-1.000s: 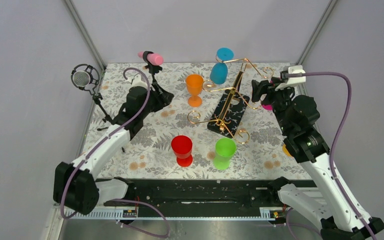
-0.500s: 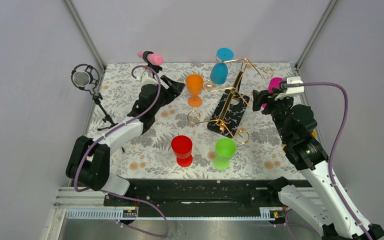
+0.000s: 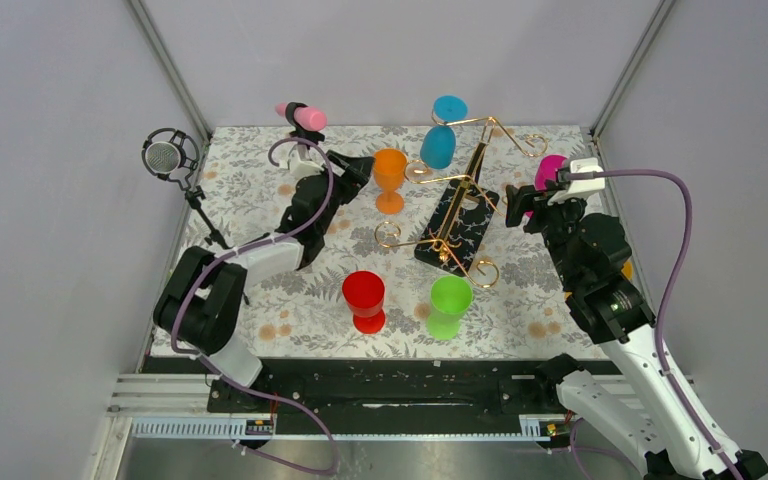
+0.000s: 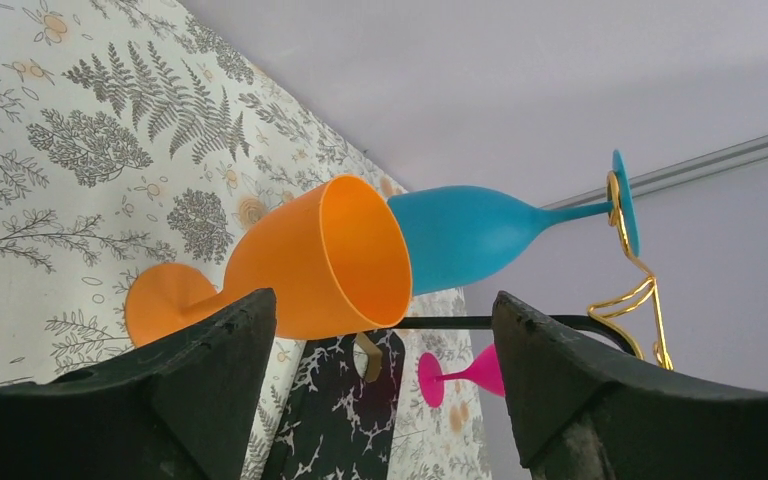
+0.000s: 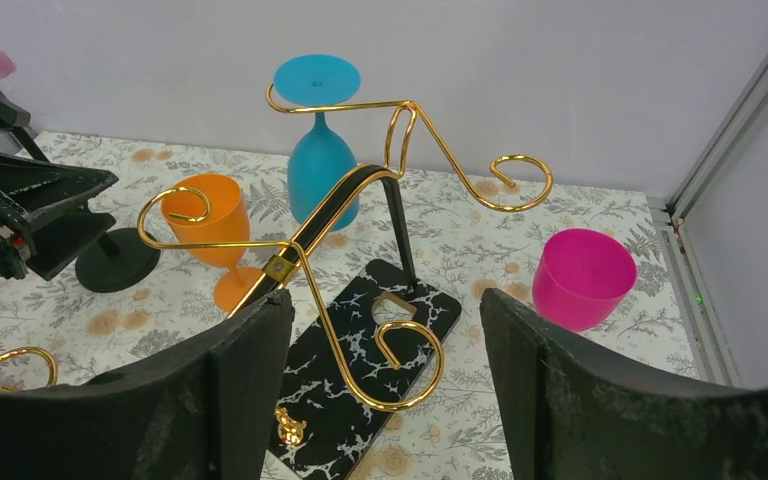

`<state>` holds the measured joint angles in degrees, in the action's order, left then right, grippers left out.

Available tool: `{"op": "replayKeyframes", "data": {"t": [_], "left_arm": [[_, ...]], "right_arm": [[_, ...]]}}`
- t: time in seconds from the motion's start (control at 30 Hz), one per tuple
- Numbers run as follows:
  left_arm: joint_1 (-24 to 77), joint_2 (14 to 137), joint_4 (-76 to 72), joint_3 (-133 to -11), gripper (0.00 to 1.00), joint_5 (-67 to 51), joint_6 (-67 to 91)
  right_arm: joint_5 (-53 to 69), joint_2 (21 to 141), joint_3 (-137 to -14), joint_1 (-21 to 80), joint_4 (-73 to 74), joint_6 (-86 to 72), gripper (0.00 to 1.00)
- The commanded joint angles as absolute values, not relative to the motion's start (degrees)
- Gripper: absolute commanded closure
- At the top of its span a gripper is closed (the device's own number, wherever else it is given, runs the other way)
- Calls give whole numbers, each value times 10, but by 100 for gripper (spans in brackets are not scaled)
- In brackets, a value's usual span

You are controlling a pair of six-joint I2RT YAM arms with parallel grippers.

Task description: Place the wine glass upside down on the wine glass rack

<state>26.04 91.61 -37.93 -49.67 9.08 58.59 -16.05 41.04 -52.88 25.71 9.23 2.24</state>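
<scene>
Rack (image 3: 460, 205) of curled gold wire, matte orange goblet (image 3: 390, 170)

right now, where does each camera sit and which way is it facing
Top external: above and behind the arms, looking down on the table; left arm and right arm show.
Left wrist: on the left arm, looking between its open left pincer at the orange glass and blue glass.
Right wrist: on the right arm, looking between its open right pincer at the wine glass rack and pink glass.
Shared: both wrist views show the orange glass, blue glass and wine glass rack.
</scene>
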Motion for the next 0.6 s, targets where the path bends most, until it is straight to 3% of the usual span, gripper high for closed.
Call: {"op": "replayKeyframes", "data": {"t": [0.0, 0.57], "left_arm": [[266, 942, -505, -481, 21, 128, 616], [270, 1003, -478, -522, 21, 138, 618]], "right_arm": [[-176, 402, -527, 256, 68, 32, 23], [-177, 399, -516, 256, 67, 33, 23]]}}
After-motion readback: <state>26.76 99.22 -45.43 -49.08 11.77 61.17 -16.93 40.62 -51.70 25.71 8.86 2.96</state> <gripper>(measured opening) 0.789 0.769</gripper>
